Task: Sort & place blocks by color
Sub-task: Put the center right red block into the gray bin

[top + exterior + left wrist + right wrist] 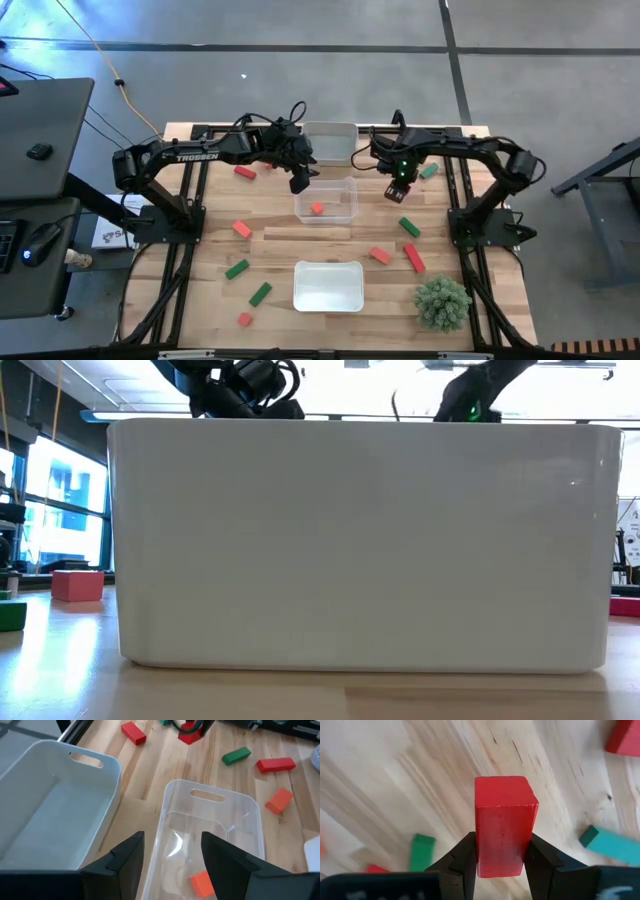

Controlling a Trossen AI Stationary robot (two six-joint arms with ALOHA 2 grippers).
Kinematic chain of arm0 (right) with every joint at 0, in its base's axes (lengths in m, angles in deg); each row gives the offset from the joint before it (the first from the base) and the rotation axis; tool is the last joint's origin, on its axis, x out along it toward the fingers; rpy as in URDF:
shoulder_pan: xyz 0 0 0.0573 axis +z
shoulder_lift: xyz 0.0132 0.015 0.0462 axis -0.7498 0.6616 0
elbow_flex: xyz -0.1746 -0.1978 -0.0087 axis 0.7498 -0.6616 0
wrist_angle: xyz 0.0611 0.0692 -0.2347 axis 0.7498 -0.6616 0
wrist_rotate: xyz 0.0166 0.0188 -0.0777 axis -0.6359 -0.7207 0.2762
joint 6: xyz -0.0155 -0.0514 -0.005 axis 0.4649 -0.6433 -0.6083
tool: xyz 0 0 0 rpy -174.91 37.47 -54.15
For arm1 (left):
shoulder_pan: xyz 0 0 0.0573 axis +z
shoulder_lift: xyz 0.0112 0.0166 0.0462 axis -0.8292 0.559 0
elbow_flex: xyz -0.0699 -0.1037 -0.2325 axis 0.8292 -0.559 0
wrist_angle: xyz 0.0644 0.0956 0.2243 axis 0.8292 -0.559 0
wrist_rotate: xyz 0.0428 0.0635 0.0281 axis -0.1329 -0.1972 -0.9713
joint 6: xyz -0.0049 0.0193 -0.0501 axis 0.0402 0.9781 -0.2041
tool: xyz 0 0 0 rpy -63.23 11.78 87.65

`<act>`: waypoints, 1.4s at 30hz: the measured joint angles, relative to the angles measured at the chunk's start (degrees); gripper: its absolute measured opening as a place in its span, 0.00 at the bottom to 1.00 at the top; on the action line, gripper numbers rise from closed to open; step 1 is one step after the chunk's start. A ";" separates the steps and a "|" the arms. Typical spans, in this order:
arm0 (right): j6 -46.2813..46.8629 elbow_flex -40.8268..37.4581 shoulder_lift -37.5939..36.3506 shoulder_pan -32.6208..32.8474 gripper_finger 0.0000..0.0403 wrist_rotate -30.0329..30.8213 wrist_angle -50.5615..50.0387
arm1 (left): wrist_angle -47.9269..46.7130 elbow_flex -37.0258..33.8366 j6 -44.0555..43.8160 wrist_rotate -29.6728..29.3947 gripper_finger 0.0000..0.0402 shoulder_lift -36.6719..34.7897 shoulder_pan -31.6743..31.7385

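Right gripper (501, 855) clamped on a crimson block (504, 822), fingers (461, 860) pressing its two long sides, block standing on end between them. Same gripper (397, 190) seen from above just beside the clear tray (347, 187), on the side away from the left arm. Under the held block, bare wooden table (410, 785). Near it on the wood, a teal block (615, 845) to one side, a green block (421, 851) lying flat to the other, and a red corner of another block (625, 737) farther off.

Left gripper (172, 865) open and holding nothing, fingers (127, 855) spread apart, hanging over the clear tray (250, 810). Inside that tray, below the gripper, one orange-red block (201, 883). Alongside, across a strip of bare wood, an opaque white tray (107, 775). Beyond the clear tray, scattered on the table: a green block (236, 756), a long red block (276, 765), an orange block (278, 800), and another red block (133, 732).

Farther from both grippers, at the table's near edge, a second white tray (328, 285), more green blocks (237, 268) and a round bushy plant (442, 303) well apart.
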 joint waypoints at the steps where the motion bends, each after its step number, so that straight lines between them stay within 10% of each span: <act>1: 1.52 0.00 -1.03 0.56 0.26 0.00 0.53 | 0.02 0.00 0.93 0.00 0.46 0.00 0.00; 19: 21.02 0.00 -10.87 8.57 0.26 0.63 24.96 | 1.63 0.00 7.06 0.48 0.46 0.02 0.00; 42: 9.05 0.00 -10.87 10.40 0.26 -4.39 50.53 | 5.44 -0.02 -5.85 12.88 0.46 0.04 -0.04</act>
